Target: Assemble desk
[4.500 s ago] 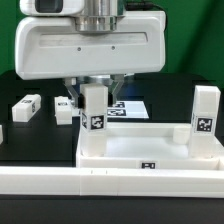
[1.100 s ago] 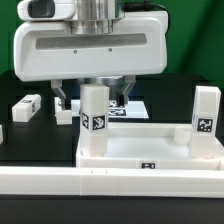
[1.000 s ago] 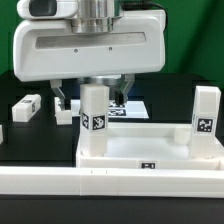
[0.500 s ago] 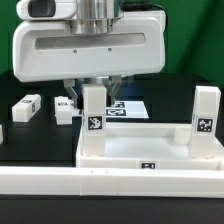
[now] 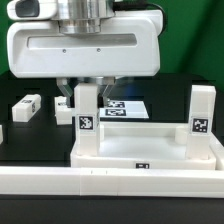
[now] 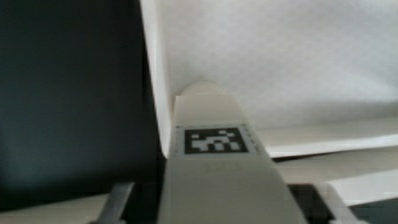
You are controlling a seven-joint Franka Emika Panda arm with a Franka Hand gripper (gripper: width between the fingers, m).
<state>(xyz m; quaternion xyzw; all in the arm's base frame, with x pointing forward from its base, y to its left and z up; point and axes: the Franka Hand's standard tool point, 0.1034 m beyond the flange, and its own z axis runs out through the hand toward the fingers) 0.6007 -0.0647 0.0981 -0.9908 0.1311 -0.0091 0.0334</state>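
desk top (image 5: 170,152) | clamped leg (image 5: 86,118) upright at corner | free leg (image 5: 203,112) upright

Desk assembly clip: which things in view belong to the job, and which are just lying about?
Job: large white plastic tray-like desk top; white square-section tagged leg, held by the gripper; second upright white leg; white leg lying on the black table.
Lying about: thin flat white marker board; long low white rail.
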